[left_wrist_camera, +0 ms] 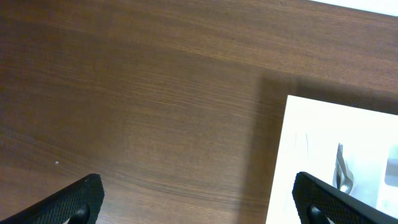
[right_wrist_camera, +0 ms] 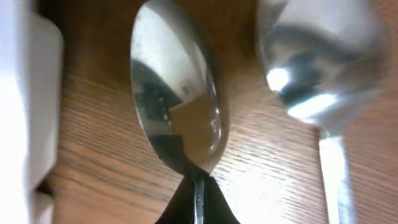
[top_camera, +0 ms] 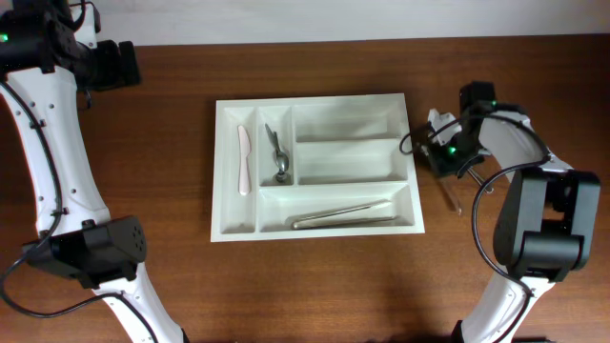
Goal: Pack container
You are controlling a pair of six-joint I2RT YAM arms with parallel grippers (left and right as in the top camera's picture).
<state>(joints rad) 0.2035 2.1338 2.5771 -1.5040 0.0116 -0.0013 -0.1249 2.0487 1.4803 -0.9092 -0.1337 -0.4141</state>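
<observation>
Overhead: right arm (top_camera: 516, 143) folded beside container (top_camera: 348, 122), right claw (right_wrist_camera: 196, 206) pinching spoon (right_wrist_camera: 177, 106); left claw (left_wrist_camera: 199, 202) spread.

Steel spoon (right_wrist_camera: 177, 112) bowl filling the centre, neck pinched tight in the dark gripper (right_wrist_camera: 198, 194) at the bottom edge, second spoon (right_wrist_camera: 317, 68) just to its right, blurred, brown wooden desk (right_wrist_camera: 99, 162) beneath, white tray (right_wrist_camera: 28, 106) wall at left.

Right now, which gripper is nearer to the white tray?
Right. The right gripper sits just off the right edge of the white tray, shut on a spoon; the left gripper hangs open beyond its far-left corner.
</observation>
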